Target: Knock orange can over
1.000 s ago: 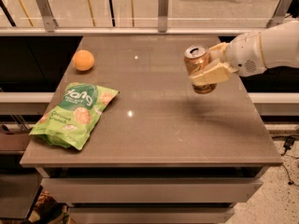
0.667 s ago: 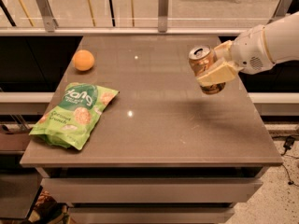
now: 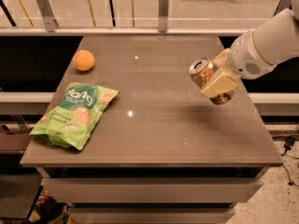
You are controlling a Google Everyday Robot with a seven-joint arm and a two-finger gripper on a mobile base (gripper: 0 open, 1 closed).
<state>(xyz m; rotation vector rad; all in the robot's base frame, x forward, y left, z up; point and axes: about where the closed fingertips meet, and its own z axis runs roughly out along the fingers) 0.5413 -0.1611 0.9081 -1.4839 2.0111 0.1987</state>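
The orange can sits tilted, top pointing left, above the right side of the surface, clamped in my tool. I'd lower it sideways and release gently, keeping it away from the right edge.

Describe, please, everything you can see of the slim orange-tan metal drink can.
The slim orange-tan metal drink can is shiny, with a silver pull-tab top. It tilts, top toward the left, over the grey table's right side. The cream two-finger gripper clamps its sides; its base is clear of the table.
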